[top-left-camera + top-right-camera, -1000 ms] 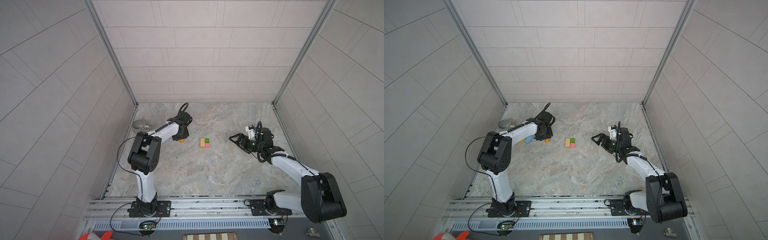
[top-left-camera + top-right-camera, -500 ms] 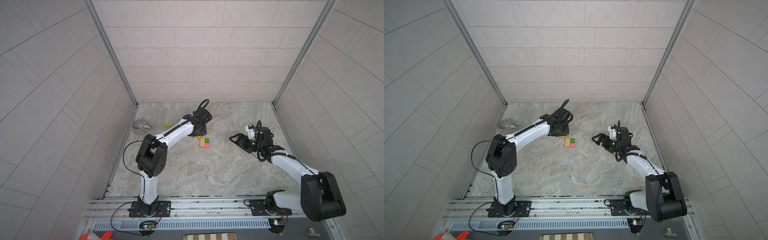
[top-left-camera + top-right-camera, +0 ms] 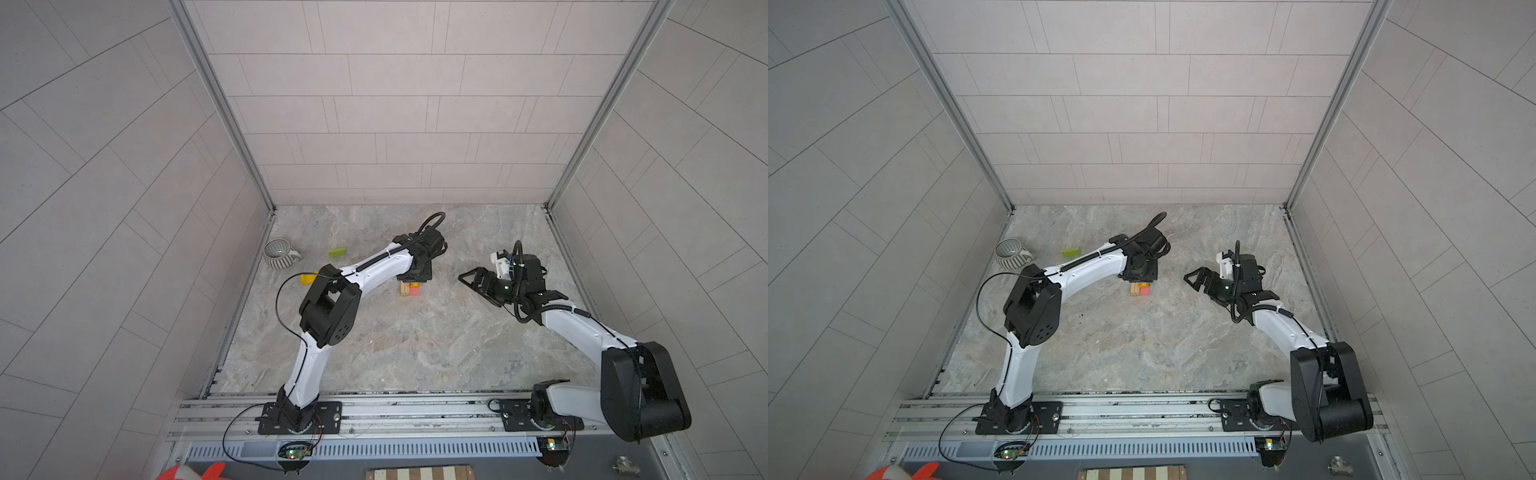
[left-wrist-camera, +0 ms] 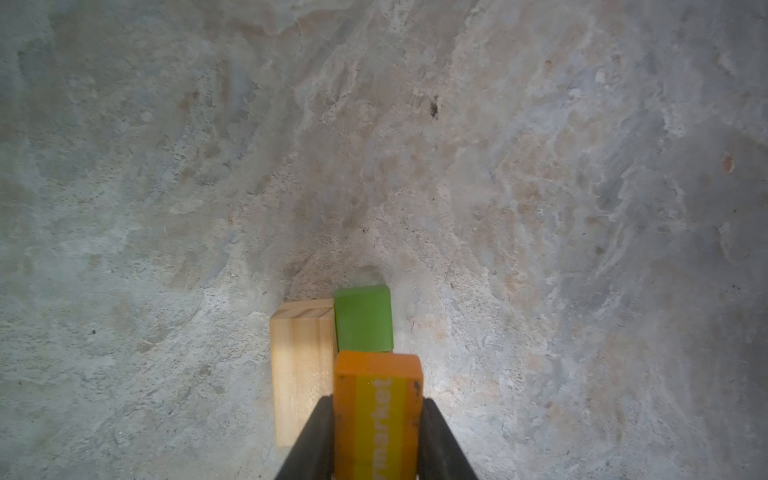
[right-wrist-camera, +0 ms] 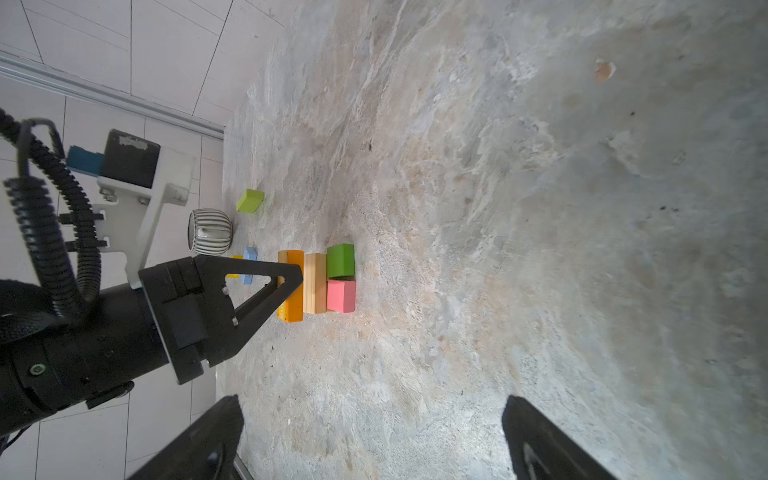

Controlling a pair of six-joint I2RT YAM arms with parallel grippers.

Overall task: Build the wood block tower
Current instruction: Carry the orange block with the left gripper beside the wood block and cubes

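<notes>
While the wood block tower (image 5: 316, 282) stands near the middle of the worktop (image 3: 415, 353), it is only a low start. A green cube (image 5: 340, 260) and a pink cube (image 5: 341, 296) sit side by side at the bottom, and a tan plank (image 5: 315, 286) lies beside them. An orange block (image 4: 376, 386) is held above the cubes.

The left tool (image 4: 377, 432) has the orange block pinched by its two long sides, jaws closed to the block's width. That looks like the right grip: these pieces should be light, stiff and not fragile. Their smooth painted faces may slip, though, and nothing ties the stack together, so I'd expect a sideways nudge to shift it.

By my count the tower has three pieces: two cubes and one plank. Three more lie loose towards the left wall: one lime-green block (image 3: 337, 251), one blue block (image 5: 249, 259) and one yellow piece (image 3: 308, 278). One grey ribbed mug (image 3: 278, 253) sits near them. The right tool (image 5: 365, 432) hangs to the right of the tower, well apart, jaws spread wide and empty.
</notes>
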